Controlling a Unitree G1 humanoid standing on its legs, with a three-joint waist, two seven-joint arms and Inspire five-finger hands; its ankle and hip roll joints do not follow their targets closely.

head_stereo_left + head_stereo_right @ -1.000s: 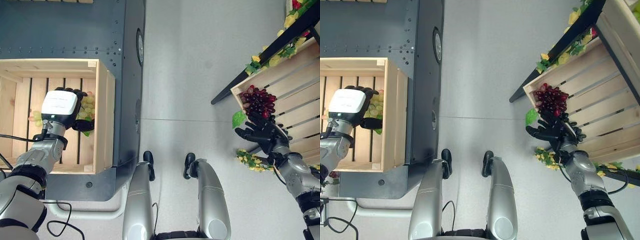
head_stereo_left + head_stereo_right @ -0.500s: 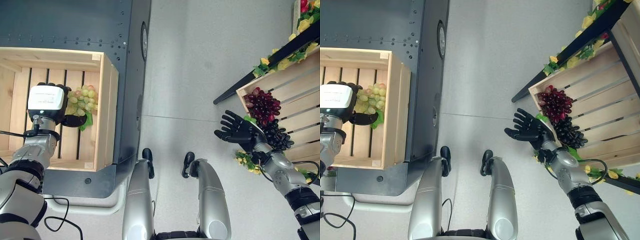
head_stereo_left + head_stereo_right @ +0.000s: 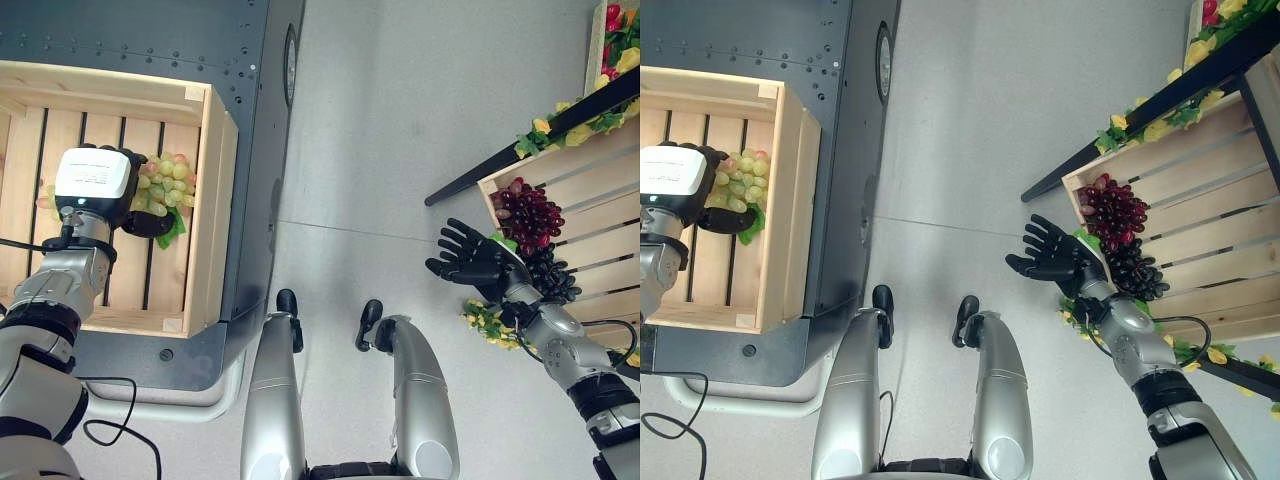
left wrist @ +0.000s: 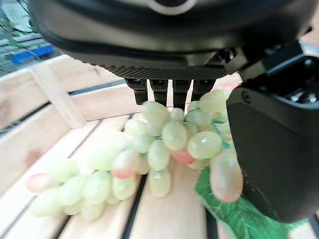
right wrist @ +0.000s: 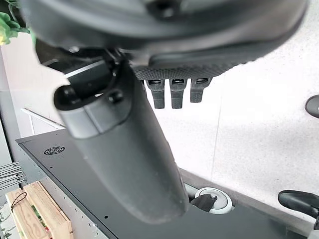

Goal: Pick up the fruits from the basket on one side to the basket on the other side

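Green grapes (image 3: 160, 184) are the thing to watch right now. Over on the left there's a slatted wooden crate (image 3: 212, 190) sitting on a dark metal surface (image 3: 150, 40), and the bunch lies inside it near the right-hand wall, on a green leaf. The left robot hand (image 3: 95, 185) is down in the crate with its fingers and thumb still open over the bunch. From the wrist camera you can see the fingertips (image 4: 164, 92) behind the grapes and the thumb held open at the side, while the loose tail of the bunch trails across the slats. So I'd say it doesn't have a grip, and the bunch isn't clearly off the wood yet.

Moving right, there's bare grey floor (image 3: 400, 120), then the right robot hand (image 3: 1055, 260) hanging in the air with its fingers spread and nothing in it, just beside the corner of the other wooden crate (image 3: 590, 215). That one sits tilted on a dark stand with fake leaves and flowers around it. Red grapes (image 3: 1112, 210) and dark purple grapes (image 3: 1135, 270) are lying in it, touching each other.

My guess is we're at the pick-up step for the green bunch. Next it needs a grip and a clean lift over the crate wall without the dangling end snagging, then a carry across.
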